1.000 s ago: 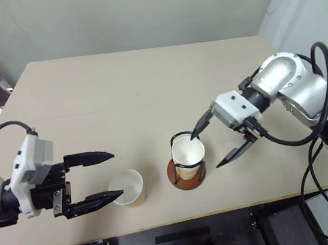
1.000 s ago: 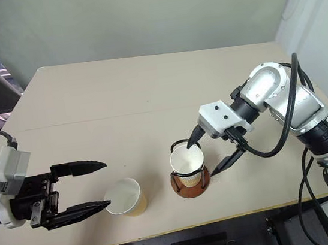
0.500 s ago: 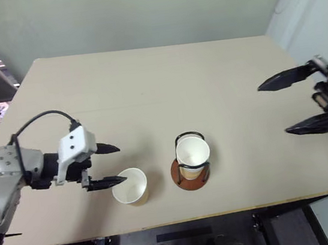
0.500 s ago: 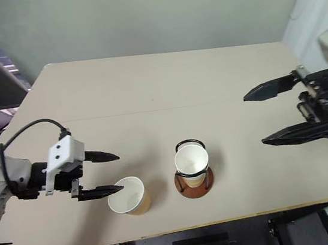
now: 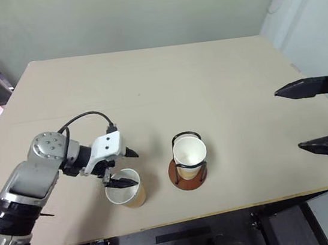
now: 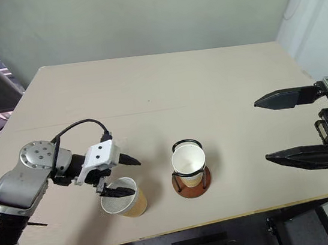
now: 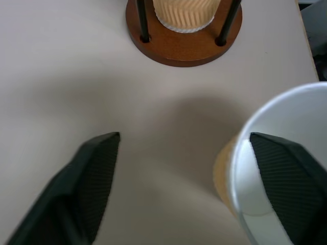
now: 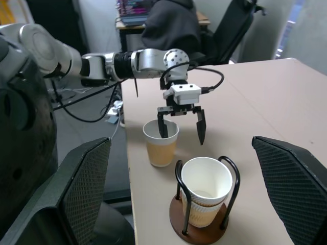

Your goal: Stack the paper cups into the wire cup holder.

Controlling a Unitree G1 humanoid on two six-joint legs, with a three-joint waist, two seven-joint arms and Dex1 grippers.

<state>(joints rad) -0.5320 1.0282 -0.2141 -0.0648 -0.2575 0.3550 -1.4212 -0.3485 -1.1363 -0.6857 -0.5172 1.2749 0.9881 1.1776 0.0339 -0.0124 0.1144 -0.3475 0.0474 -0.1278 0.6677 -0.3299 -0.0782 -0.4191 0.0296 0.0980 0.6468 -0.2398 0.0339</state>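
Observation:
A tan paper cup (image 5: 126,191) stands upright near the table's front edge, left of the holder. My left gripper (image 5: 125,166) is open and straddles the cup's far wall. One finger (image 8: 162,125) dips inside the cup and the other finger (image 8: 200,130) hangs outside, on the far side. The wire cup holder (image 5: 189,178) has a reddish-brown disc base and black loops, and a paper cup (image 5: 189,152) stands upright in it. My right gripper (image 6: 263,130) is wide open and empty, raised off to the right of the holder, fingers pointing toward it.
The beige table (image 5: 146,82) stretches bare behind the cups to a pale wall. Its front edge (image 5: 183,219) runs close to the loose cup and holder. The right wrist view shows dark office chairs (image 8: 171,25) and a desk beyond the table's left side.
My left gripper moved in over the loose cup and tipped down, one finger now inside it. My right gripper drew back from the holder to the table's right edge.

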